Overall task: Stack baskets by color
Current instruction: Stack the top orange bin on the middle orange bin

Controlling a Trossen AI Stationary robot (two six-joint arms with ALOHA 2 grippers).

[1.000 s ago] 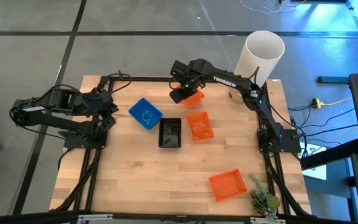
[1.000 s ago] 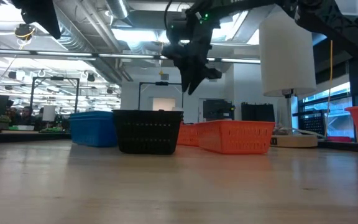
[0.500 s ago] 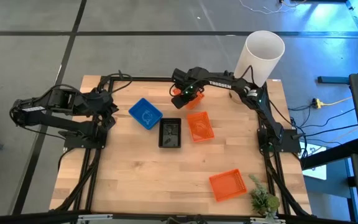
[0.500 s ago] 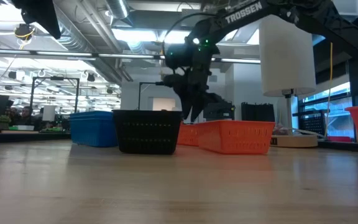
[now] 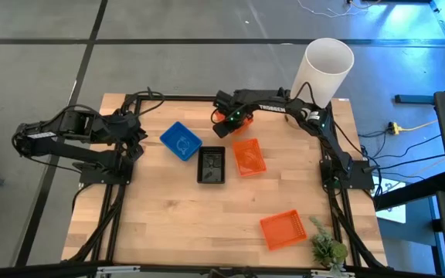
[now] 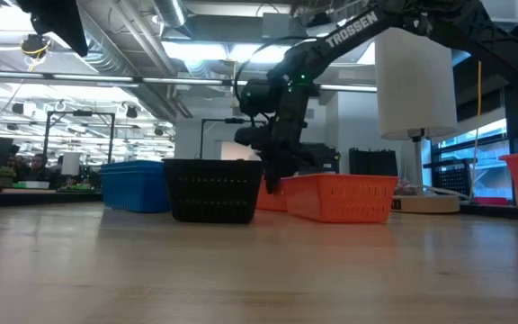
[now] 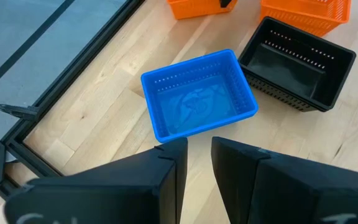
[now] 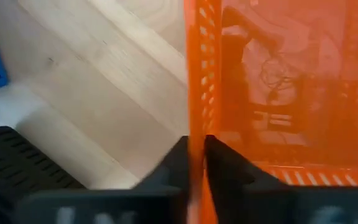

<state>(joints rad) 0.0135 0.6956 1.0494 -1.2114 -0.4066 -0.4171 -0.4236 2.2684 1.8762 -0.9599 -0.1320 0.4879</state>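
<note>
Lowered since before, right gripper [image 8: 196,163] pinches orange basket [image 8: 278,81] wall.

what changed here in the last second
The right gripper came down from above the far orange basket and closed its fingers on that basket's wall. The left gripper, blue basket, black basket and the other orange baskets stayed put.

The light wooden table [image 5: 184,224] carries five baskets. The right gripper [image 5: 227,123] is at the far orange basket [image 5: 224,118], at its wall. Just beside that gripper, nearer the table's middle, sit another orange basket [image 5: 247,156] and the black basket [image 5: 211,165]. The blue basket [image 5: 181,140] lies between the two grippers. A third orange basket [image 5: 283,229] rests well apart, beside a small green plant [image 5: 327,249].
</note>
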